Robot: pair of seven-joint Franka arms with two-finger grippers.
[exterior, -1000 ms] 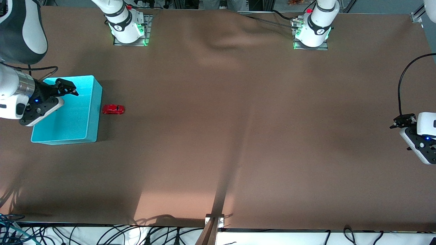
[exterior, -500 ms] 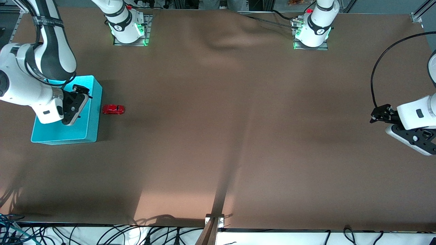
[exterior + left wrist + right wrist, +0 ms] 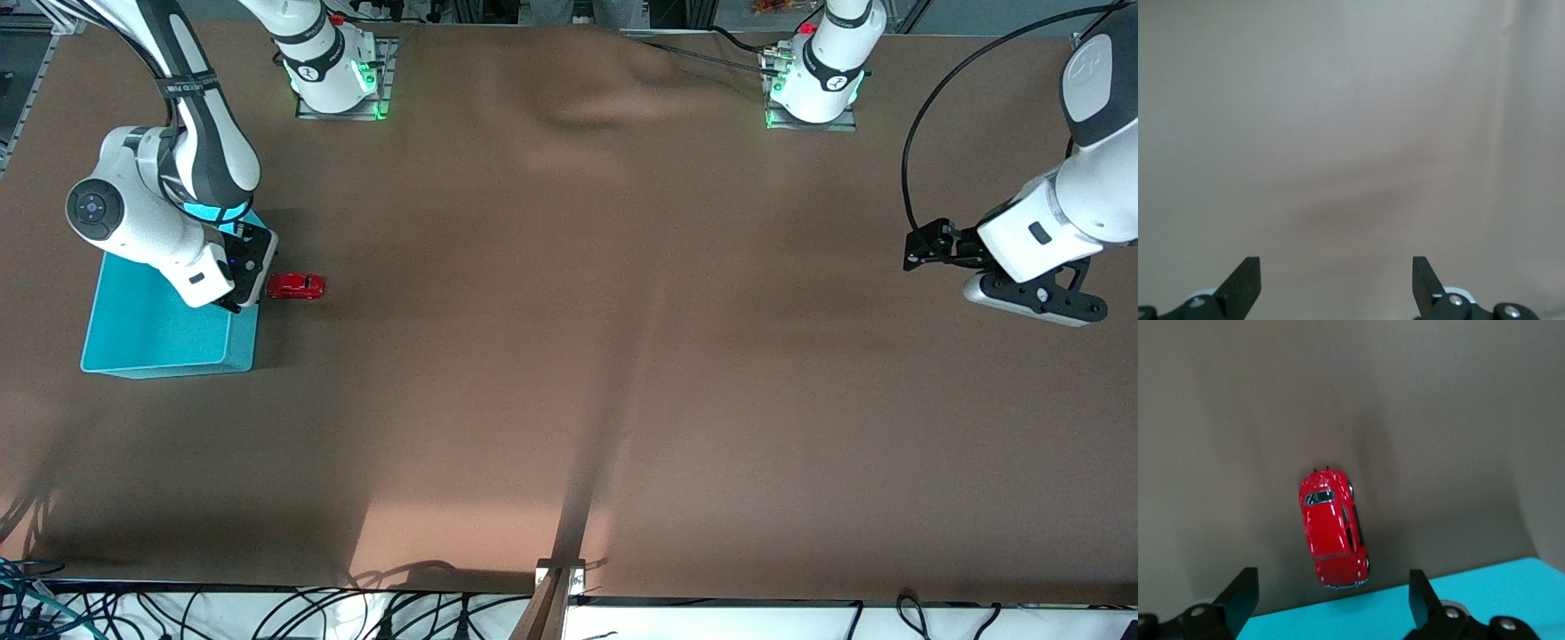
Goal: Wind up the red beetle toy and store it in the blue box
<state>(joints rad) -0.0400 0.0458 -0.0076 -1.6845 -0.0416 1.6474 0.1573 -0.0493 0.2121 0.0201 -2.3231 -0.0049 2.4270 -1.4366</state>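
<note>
The red beetle toy is seen resting on its wheels on the brown worktop, just beside the blue box at the right arm's end, on the side of the box that faces the middle of the worktop. The box appears to hold nothing where its floor is visible.

The right end effector is held over the box's rim next to the toy, its fingers spread and nothing gripped; in the right wrist view the toy is framed between the two fingertips, with the turquoise rim showing close beneath. The left end effector is held above bare worktop toward the left arm's end, well apart from toy and box, likewise released and empty; that arm is still moving up and inward.

The task is judged to be at its very start: the toy has not been grasped, wound or stored.

Several risks are foreseen. The toy is small, glossy and rounded, so a slightly offset closing could squeeze it out sideways or set it rolling on its wheels. The box wall stands so near that a finger could be caught on the rim during descent, and the box shoved or tipped. Winding by rolling could be spoiled if the wheels skid on the smooth surface
</note>
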